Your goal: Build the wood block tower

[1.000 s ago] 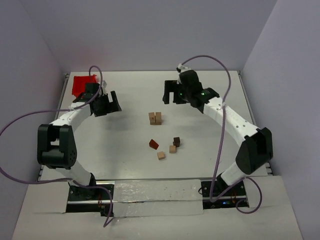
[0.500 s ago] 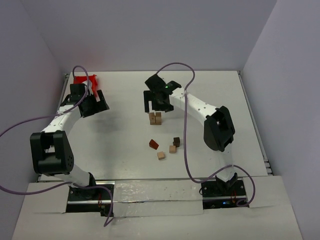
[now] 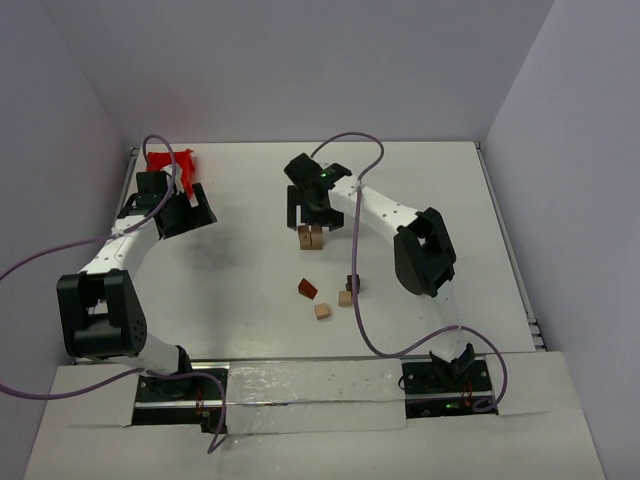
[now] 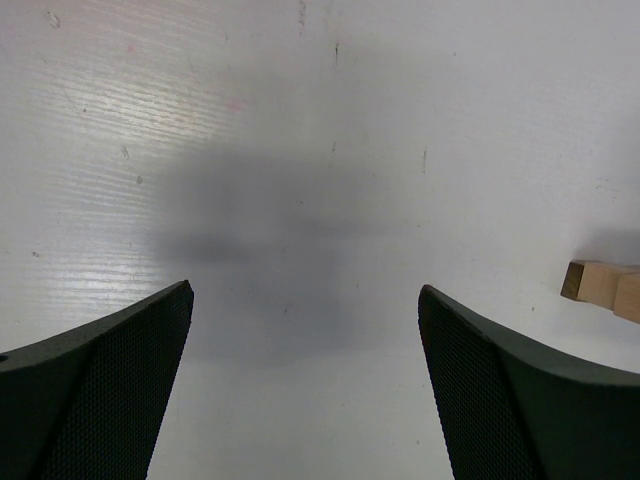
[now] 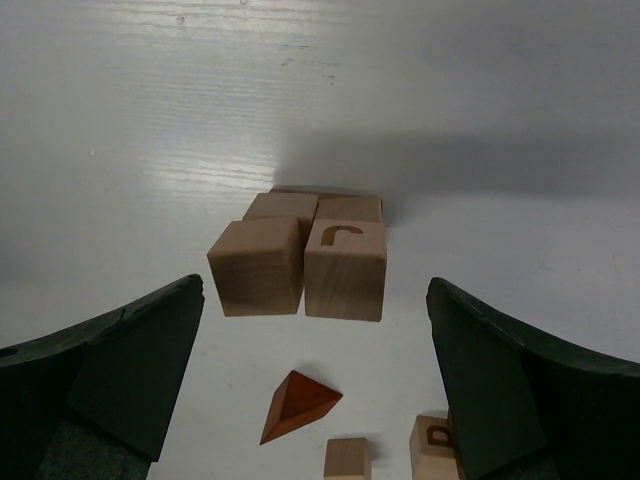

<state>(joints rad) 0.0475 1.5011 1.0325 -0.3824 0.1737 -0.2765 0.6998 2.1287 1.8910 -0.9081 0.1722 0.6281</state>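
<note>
white, lightly scuffed tabletop, plain lavender walls round it, red bin at the far-left corner. my right gripper is spread wide, nothing pinched, right above the tan cube cluster mid-table. the reddish wedge and loose cubes lie nearer the bases. my left gripper is also spread and empty, beside the bin, well apart from the blocks.

Your right gripper has swung in from the right to just behind the tan blocks; your left gripper has pulled back toward the red bin.
</note>
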